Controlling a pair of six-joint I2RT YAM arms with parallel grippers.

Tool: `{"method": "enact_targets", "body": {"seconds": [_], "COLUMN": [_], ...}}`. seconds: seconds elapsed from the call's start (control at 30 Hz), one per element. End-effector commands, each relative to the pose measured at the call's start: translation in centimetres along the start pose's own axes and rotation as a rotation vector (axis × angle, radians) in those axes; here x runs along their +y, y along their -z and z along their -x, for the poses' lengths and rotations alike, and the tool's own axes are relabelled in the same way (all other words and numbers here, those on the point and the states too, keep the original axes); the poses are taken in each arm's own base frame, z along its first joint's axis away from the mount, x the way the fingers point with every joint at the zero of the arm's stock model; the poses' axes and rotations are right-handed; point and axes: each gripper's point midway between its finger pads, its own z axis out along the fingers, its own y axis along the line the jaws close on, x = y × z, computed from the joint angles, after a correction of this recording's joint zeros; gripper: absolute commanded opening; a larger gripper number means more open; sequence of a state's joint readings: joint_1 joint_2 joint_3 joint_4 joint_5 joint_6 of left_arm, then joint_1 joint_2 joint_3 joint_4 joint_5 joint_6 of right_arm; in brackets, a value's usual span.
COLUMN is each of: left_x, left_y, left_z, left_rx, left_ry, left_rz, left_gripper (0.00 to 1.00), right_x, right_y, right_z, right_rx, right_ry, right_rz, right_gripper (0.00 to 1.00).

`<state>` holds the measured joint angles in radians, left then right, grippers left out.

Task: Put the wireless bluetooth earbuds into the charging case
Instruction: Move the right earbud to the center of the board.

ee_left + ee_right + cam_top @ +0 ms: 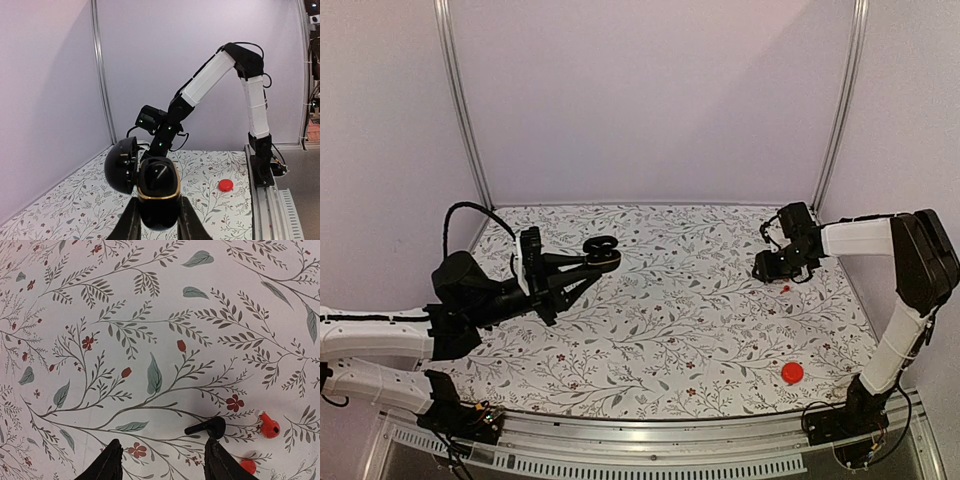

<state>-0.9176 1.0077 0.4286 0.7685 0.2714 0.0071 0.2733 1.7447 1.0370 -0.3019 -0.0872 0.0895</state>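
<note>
1. Start with the setting: the table has a white covering printed with grey-green leafy sprigs and small red flowers. Plain pale lilac walls close it in on three sides.
2. Two metal uprights rise at the back corners, and a ribbed metal rail runs along the near edge, with both arm bases on it.
3. On the left, the left gripper is up off the table, its fingers clamped on the charging case.
4. The left wrist view shows that case glossy black with a gold rim. Its round lid is swung open to one side.
5. Over on the far right, the right gripper hangs low over the print. The right wrist view shows its two fingers apart with only patterned cloth between them.
6. A black earbud lies on the cloth just by one of those fingertips, outside the gap.
7. Close beside it lies a small red piece, with another red bit by the same finger.
8. A flat red disc sits alone near the front right of the table.
</note>
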Motion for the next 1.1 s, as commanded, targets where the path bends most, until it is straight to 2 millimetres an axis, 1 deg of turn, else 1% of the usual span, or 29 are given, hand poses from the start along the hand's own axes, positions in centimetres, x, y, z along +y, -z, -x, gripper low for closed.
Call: {"method": "enact_targets", "body": {"seconds": [0.0,0.17,0.47,0.63,0.7,1.0,1.07], "left_x": [0.5,0.5,0.5,0.5,0.5,0.6,0.6], "left_y": [0.5,0.4,0.5,0.6,0.6,0.6,0.6], "left_z": [0.7,0.7,0.8,0.8,0.9,1.1,1.1], "left_rx": [-0.027,-0.026,-0.029,-0.029,-0.029,-0.036,-0.037], "left_ry": [-0.005,-0.005,-0.005,-0.007,-0.008,-0.013,-0.013], "left_rz": [0.024,0.024,0.026,0.027,0.029,0.035,0.032], "left_gripper": [0.18,0.18,0.18,0.18,0.18,0.18,0.18], "right_x": [-1.3,-2.5,-2.7,-2.3,-1.7,0.0,0.0], "right_y": [-0.5,-0.7,-1.6,-2.4,-2.6,-2.7,-2.7], "right_z": [0.4,0.1,-0.6,-1.1,-1.1,0.2,0.6], "right_rx": [-0.003,0.003,0.028,0.049,0.051,0.017,0.011], "right_ry": [-0.01,-0.02,-0.024,-0.019,-0.019,0.016,0.022], "right_rz": [-0.065,-0.132,-0.135,-0.108,-0.071,0.02,0.017], "right_gripper": [0.57,0.6,0.61,0.59,0.59,0.57,0.57]}}
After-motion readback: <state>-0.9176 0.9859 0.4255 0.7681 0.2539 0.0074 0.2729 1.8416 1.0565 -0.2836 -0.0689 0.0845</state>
